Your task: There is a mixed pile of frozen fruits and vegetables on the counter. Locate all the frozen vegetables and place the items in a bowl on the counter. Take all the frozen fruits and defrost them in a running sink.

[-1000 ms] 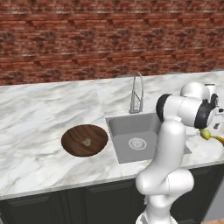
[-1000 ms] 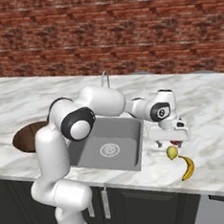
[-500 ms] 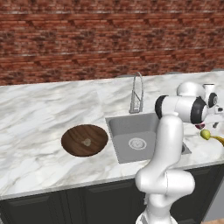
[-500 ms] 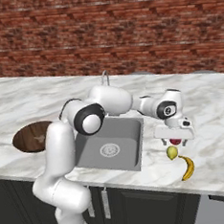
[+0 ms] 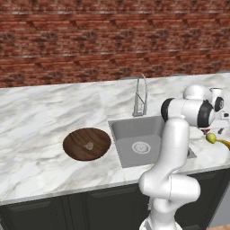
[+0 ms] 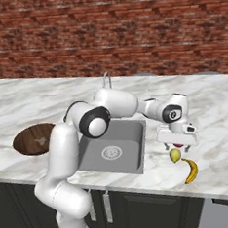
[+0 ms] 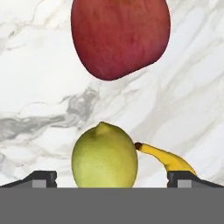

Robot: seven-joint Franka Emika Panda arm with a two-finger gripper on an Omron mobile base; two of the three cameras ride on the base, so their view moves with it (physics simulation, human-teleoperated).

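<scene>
The arm reaches to the right of the sink [image 6: 111,148], and its gripper [image 6: 178,146] hangs over the table [image 6: 219,126] directly above the remaining pile. The fingers [image 7: 42,178] stand apart, one on each side of the yellow-green oval [image 7: 104,156], with clear marble visible between each finger and the piece. They grip nothing.

In the hand view, the yellow-green oval lies between the two fingers. The red ball [image 7: 120,36] lies beyond it on the marble, apart from it. The banana [image 7: 165,159] lies just beside the oval, with its dark tip touching or nearly touching the oval's side; the contact cannot be confirmed.

In the right base view, the yellow-green oval [image 6: 175,155] sits on the table just under the gripper. The banana [image 6: 191,170] lies near it toward the front edge. The red ball [image 6: 178,145] is mostly hidden behind the gripper body. In the left base view, the oval [image 5: 210,137] and the banana [image 5: 223,143] appear at the right edge, past the arm.

The bowl [image 5: 74,146] rests on the table to the left of the sink, well apart from the gripper. The pale beige lump [image 5: 89,146] lies inside it, near the middle. The faucet [image 5: 141,95] stands behind the sink basin. No water stream is discernible.
</scene>
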